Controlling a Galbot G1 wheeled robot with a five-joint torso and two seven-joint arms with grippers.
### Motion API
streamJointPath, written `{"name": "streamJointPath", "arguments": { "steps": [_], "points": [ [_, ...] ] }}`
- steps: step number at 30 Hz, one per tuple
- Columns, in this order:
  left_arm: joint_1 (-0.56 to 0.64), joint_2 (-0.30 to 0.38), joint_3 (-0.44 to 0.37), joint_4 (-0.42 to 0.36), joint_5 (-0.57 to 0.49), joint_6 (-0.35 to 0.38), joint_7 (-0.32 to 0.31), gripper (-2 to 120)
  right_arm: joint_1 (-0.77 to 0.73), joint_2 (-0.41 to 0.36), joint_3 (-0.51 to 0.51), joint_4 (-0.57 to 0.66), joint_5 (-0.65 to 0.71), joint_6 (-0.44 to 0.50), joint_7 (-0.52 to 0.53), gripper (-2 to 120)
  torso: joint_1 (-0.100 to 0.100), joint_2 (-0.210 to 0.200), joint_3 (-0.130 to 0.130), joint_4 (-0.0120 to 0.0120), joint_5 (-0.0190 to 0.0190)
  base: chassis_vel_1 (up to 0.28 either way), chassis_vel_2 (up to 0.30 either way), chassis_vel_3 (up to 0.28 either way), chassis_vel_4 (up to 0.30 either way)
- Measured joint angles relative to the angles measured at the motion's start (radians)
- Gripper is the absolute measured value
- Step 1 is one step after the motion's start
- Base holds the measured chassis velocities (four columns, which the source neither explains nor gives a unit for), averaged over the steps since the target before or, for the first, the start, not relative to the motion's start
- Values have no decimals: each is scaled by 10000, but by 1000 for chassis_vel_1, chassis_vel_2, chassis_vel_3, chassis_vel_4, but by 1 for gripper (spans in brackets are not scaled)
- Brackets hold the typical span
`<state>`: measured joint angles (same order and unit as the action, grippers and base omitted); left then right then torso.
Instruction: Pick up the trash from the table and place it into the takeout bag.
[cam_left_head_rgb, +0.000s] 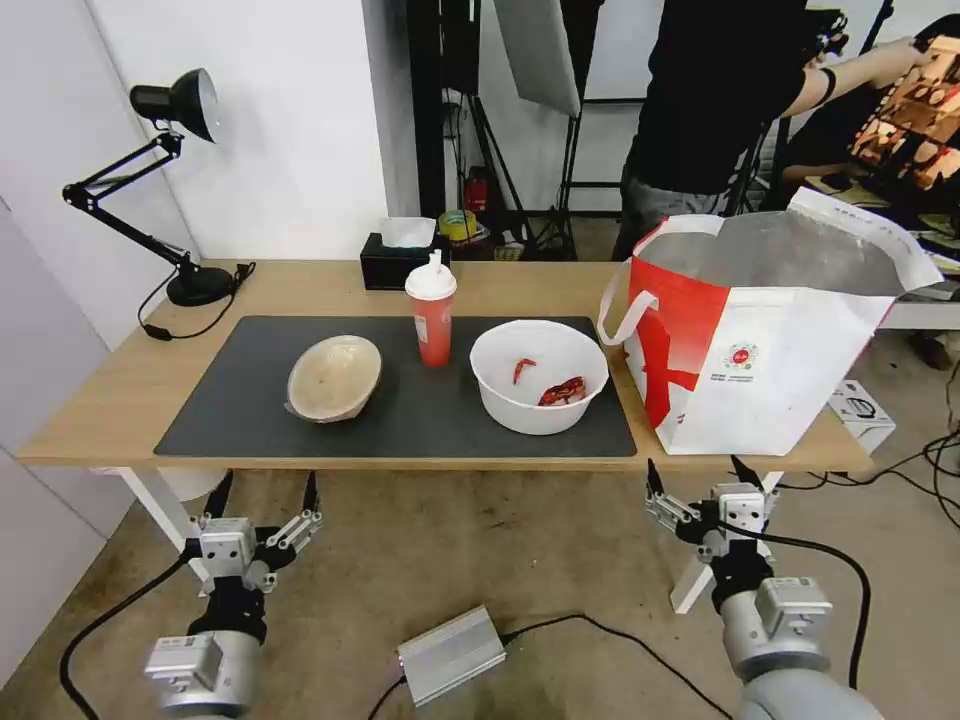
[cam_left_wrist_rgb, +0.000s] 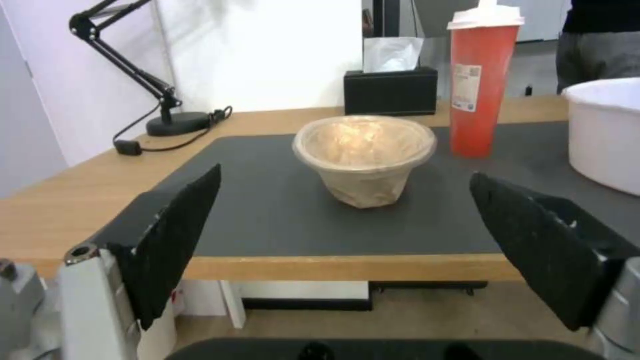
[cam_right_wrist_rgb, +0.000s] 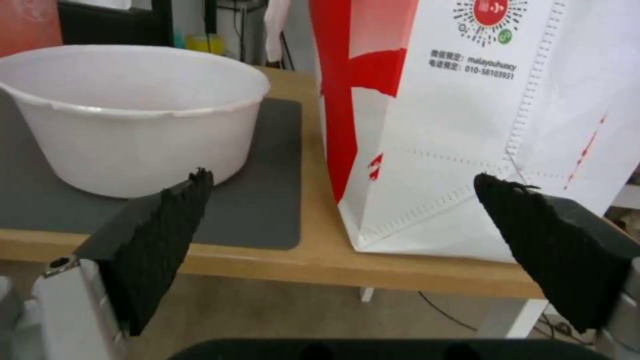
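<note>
Three trash items (cam_left_head_rgb: 434, 310) beside takeout bag (cam_left_head_rgb: 760, 340)

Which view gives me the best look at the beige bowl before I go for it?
The left wrist view: the beige bowl sits centred ahead of the open left gripper, rim and side wall clear. The head view shows the bowl from above, tilted on the grey mat, beside the red cup.

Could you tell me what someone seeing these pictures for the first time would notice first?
Probably the tall white-and-red takeout bag, standing open at the table's right end with its foil lining showing. Next, the three pieces of trash lined up on the dark mat: beige bowl, red cup, then white bowl with red scraps. Both grippers, left and right, hang open in front of the table's near edge.
</note>
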<state>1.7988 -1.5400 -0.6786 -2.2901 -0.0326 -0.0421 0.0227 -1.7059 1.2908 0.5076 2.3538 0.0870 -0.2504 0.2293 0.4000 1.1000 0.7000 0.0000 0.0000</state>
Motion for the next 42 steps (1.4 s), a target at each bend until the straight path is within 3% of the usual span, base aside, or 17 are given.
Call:
{"name": "streamJointPath", "arguments": {
  "steps": [8,16,30,42],
  "points": [
    [49,41,-26,0,29,-23,1,100,70,-112,-55,55,50,-55,-21,100,0,0,0,0,0,0,0,0,0],
    [76,49,-12,-15,76,-42,8,100,441,-973,-215,400,1127,-60,-324,100,0,0,0,0,0,0,0,0,0],
    [61,-16,-22,-63,128,-50,18,100,2822,-3970,-246,855,4893,-410,-516,100,0,0,0,1,1,0,0,0,0],
    [42,-172,-34,-134,221,-18,23,100,5487,-5876,-776,416,7541,-599,-935,100,0,-1,1,-1,2,0,0,0,0]
  ]
}}
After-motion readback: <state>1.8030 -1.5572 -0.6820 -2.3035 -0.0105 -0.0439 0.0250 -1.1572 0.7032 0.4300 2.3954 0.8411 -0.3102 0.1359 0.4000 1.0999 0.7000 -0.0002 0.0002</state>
